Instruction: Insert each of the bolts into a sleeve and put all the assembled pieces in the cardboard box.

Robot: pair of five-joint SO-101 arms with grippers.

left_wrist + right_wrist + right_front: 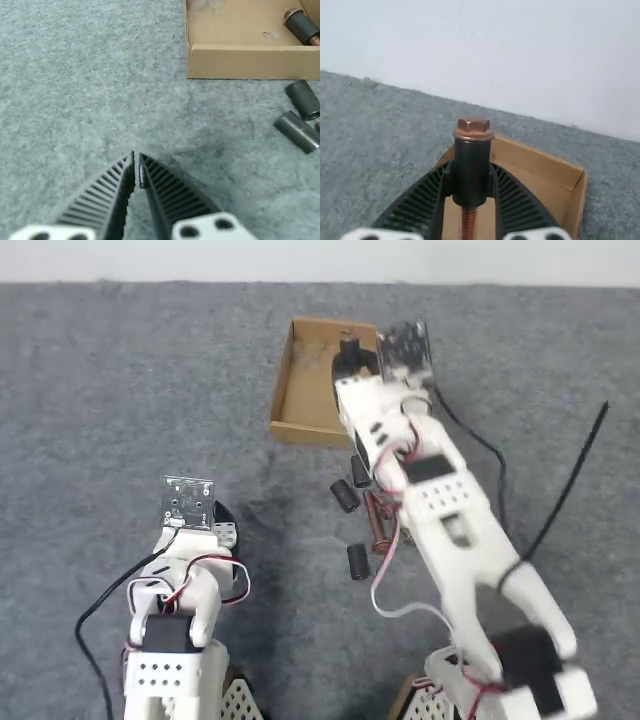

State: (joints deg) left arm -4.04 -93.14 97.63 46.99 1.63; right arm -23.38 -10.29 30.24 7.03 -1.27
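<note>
Our right fingers pinch a sleeve with its bolt over the box. Next, we reckon, lower and release. Our left fingers are pressed together, empty.

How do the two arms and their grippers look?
The left arm and right arm are white plastic with black motors and loose red, white and black wires. The left gripper and right gripper have black, ribbed, tapering fingers.
</note>
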